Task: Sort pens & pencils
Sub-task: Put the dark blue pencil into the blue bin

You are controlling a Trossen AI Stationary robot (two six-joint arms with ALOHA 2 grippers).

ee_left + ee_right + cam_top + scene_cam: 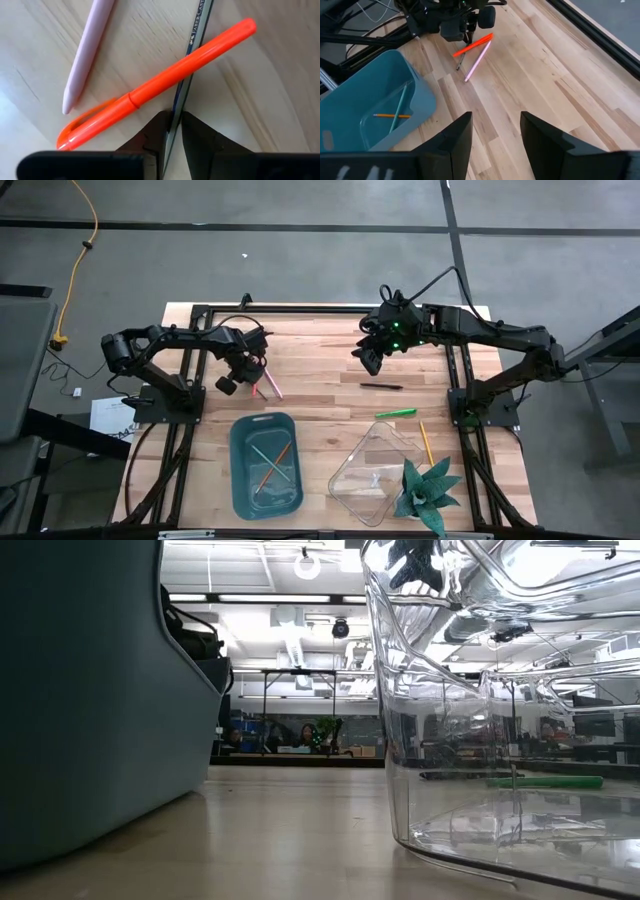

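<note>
My left gripper [171, 131] is low over the table's left middle, shut on a thin dark pencil [197, 30]. That pencil runs under a red-orange pen [160, 82]. A pale pink pen [87, 50] lies on the wood beside them. My right gripper [495, 135] hovers open over the far middle [372, 358], touching nothing. A black pen [381, 386], a green pen [396, 413] and a yellow pencil [425, 442] lie on the table's right half. Two pencils [270, 465] lie in the teal bin [240, 480]. My left gripper pinches the dark pencil between its two fingers, at a spot [175, 114] just short of where the red-orange pen crosses over it. The fingers come from above and lie across the pencil. The pencil's far stretch lies on the wood, under the pen.
A clear plastic container [352, 485] sits near the front edge, right of the teal bin. A green artificial plant [430, 495] stands at its right corner. Black frame rails [190, 420] run along both table sides. Bare wood lies between the two grippers.
</note>
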